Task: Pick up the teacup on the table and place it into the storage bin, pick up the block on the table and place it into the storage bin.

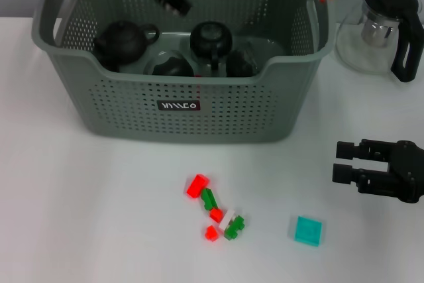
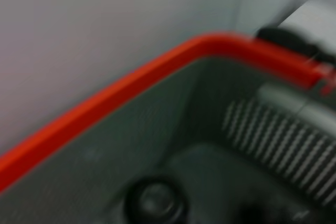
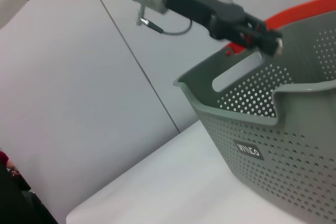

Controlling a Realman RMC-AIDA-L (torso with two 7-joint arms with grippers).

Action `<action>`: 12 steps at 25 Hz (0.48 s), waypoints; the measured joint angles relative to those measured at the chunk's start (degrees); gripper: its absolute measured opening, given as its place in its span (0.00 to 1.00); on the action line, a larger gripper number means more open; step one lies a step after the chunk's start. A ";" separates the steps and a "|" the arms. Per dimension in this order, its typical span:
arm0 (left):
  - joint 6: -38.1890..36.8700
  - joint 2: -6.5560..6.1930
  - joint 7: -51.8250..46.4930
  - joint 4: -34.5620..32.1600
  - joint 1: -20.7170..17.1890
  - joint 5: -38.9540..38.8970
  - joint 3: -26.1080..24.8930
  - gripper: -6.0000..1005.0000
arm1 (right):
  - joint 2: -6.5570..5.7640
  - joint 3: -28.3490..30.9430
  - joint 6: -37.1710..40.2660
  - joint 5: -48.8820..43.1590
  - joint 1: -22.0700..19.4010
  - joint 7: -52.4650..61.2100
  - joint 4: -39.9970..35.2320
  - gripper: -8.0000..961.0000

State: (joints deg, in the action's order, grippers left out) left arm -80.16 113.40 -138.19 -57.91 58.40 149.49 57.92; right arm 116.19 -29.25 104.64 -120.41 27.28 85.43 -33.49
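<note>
Grey-green storage bin (image 1: 179, 107): my left fingers (image 1: 179, 4) above its interior, grip unreadable; my right fingers (image 1: 346, 162) parted, empty, over bare bench (image 1: 79, 210); only head view shows blocks (image 1: 215, 207).

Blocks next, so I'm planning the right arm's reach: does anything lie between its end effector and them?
Nothing visible: bare table separates the right end effector from the teal block and the red-green blocks.

A white table (image 1: 79, 217) stands before a plain pale grey wall (image 3: 79, 93).
</note>
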 joint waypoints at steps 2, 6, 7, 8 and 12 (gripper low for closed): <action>2.21 2.65 -1.42 -0.19 0.29 7.40 1.40 0.45 | -0.01 0.01 -0.06 0.00 -0.01 0.00 0.00 0.72; 3.30 5.90 -1.25 -2.41 -0.20 13.00 1.87 0.50 | -0.07 0.21 -0.07 0.00 -0.02 0.05 0.00 0.72; 3.21 6.31 -1.14 -3.49 -0.58 13.20 1.81 0.52 | -0.08 0.25 -0.07 0.00 -0.04 0.05 0.00 0.72; 2.98 6.83 -1.04 -5.33 -1.32 12.92 1.54 0.53 | -0.08 0.26 -0.08 -0.01 -0.03 0.06 0.00 0.72; 2.93 8.72 -0.44 -15.79 -6.21 6.36 -1.37 0.58 | -0.09 0.33 -0.05 0.00 -0.07 0.07 -0.01 0.71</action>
State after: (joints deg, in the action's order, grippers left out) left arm -77.23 122.12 -138.63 -73.70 52.19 155.85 56.55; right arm 116.10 -28.92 104.59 -120.41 27.21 85.50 -33.49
